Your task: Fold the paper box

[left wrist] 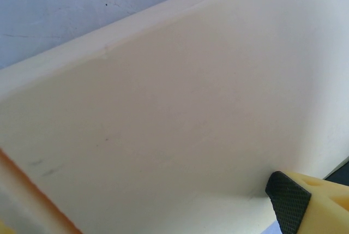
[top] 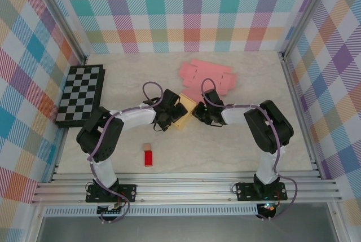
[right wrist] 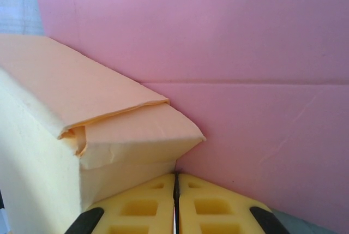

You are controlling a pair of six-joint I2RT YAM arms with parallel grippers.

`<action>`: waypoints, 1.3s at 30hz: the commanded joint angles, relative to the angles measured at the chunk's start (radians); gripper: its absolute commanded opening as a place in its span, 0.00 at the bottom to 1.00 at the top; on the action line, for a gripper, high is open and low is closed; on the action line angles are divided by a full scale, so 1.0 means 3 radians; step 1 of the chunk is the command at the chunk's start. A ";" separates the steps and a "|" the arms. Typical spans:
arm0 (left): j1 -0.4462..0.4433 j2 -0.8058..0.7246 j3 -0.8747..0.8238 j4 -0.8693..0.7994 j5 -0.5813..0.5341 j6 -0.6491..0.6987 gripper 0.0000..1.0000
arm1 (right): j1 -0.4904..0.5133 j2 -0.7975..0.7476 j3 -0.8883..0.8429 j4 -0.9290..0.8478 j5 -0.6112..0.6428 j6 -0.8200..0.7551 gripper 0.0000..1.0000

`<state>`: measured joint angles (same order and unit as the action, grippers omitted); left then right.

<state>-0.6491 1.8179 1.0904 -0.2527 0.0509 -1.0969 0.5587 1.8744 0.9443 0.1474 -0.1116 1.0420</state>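
The cream paper box [top: 184, 115] sits mid-table between my two grippers, partly folded. My left gripper [top: 169, 114] is at its left side with the jaws spread wide. The box's pale wall [left wrist: 163, 108] lies across the gap, and one black finger pad [left wrist: 289, 207] rests at its lower edge. My right gripper [top: 198, 112] is shut, and I see nothing between its yellow fingers. Its tips [right wrist: 175, 182] touch the box [right wrist: 109, 130] just under a folded corner flap.
Flat pink box blanks [top: 206, 78] lie behind the box and form the backdrop [right wrist: 245, 54] in the right wrist view. A chessboard [top: 80, 95] lies at the far left. A red block [top: 148, 158] and a small wooden cube [top: 146, 147] sit near the front.
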 commanded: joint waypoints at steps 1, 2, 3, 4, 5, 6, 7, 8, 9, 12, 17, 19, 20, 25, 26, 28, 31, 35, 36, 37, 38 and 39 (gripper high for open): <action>-0.0110 0.0281 -0.0102 -0.0410 0.0413 0.0121 0.92 | 0.0063 -0.0205 0.0117 -0.0049 -0.0056 -0.0114 0.14; -0.0102 0.0265 -0.0094 -0.0425 0.0409 0.0131 0.92 | 0.0057 -0.0251 0.0105 -0.0125 -0.0025 -0.0173 0.14; -0.0089 0.0242 -0.0087 -0.0443 0.0396 0.0133 0.93 | 0.0045 -0.0295 0.0094 -0.0210 -0.0008 -0.0243 0.15; -0.0078 0.0213 -0.0081 -0.0458 0.0380 0.0138 0.93 | 0.0026 -0.0331 0.0088 -0.0290 -0.0010 -0.0301 0.15; -0.0069 0.0188 -0.0077 -0.0474 0.0368 0.0143 0.93 | 0.0014 -0.0357 0.0084 -0.0357 -0.0016 -0.0342 0.15; -0.0057 0.0163 -0.0063 -0.0500 0.0353 0.0149 0.93 | -0.0012 -0.0379 0.0076 -0.0418 -0.0026 -0.0382 0.16; -0.0046 0.0135 -0.0049 -0.0522 0.0341 0.0154 0.94 | -0.0032 -0.0406 0.0074 -0.0476 -0.0033 -0.0423 0.16; -0.0035 0.0108 -0.0036 -0.0533 0.0336 0.0160 0.94 | -0.0048 -0.0428 0.0074 -0.0533 -0.0029 -0.0464 0.16; -0.0030 0.0079 -0.0016 -0.0541 0.0333 0.0178 0.94 | -0.0070 -0.0451 0.0078 -0.0612 -0.0018 -0.0507 0.17; -0.0011 -0.0036 0.0072 -0.0650 0.0257 0.0237 0.96 | -0.0103 -0.0563 0.0063 -0.0777 0.0041 -0.0619 0.17; 0.0035 -0.0307 0.0205 -0.0776 0.0156 0.0416 0.96 | -0.0168 -0.0767 0.0058 -0.1011 0.0061 -0.0829 0.17; 0.0059 -0.0429 0.0268 -0.0801 0.0146 0.0554 0.96 | -0.0225 -0.0825 0.0073 -0.1097 -0.0012 -0.0942 0.17; 0.0066 -0.0483 0.0302 -0.0822 0.0126 0.0619 0.96 | -0.0254 -0.0843 0.0086 -0.1133 -0.0046 -0.0999 0.17; 0.0210 -0.0622 0.0553 -0.0796 0.0142 0.1393 0.95 | -0.0405 -0.0851 0.0175 -0.1325 -0.0191 -0.1269 0.16; 0.0277 -0.0564 0.0654 -0.0832 0.0213 0.1585 0.95 | -0.0434 -0.0841 0.0172 -0.1305 -0.0225 -0.1284 0.15; 0.0419 -0.0415 0.0829 -0.0785 0.0443 0.2028 0.95 | -0.0480 -0.0789 0.0177 -0.1226 -0.0340 -0.1308 0.14; 0.0591 -0.0107 0.1039 -0.0654 0.0774 0.2425 0.94 | -0.0485 -0.0656 0.0285 -0.1219 -0.0413 -0.1351 0.13; 0.0692 0.0422 0.1384 -0.0625 0.1220 0.2674 0.87 | -0.0487 -0.0504 0.0357 -0.1173 -0.0436 -0.1335 0.12; 0.0692 0.0550 0.1464 -0.0644 0.1247 0.2716 0.86 | -0.0486 -0.0469 0.0364 -0.1152 -0.0440 -0.1329 0.12; 0.0691 0.0658 0.1532 -0.0632 0.1291 0.2750 0.86 | -0.0489 -0.0430 0.0365 -0.1137 -0.0450 -0.1321 0.12; 0.0691 0.0730 0.1568 -0.0608 0.1326 0.2785 0.86 | -0.0492 -0.0401 0.0364 -0.1121 -0.0460 -0.1318 0.12; 0.0691 0.0805 0.1615 -0.0599 0.1339 0.2807 0.86 | -0.0492 -0.0358 0.0368 -0.1107 -0.0466 -0.1311 0.12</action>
<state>-0.4423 2.0140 1.5322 -0.4160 0.3614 -0.3485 0.4114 1.7336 1.0348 -0.1970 -0.2226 0.6643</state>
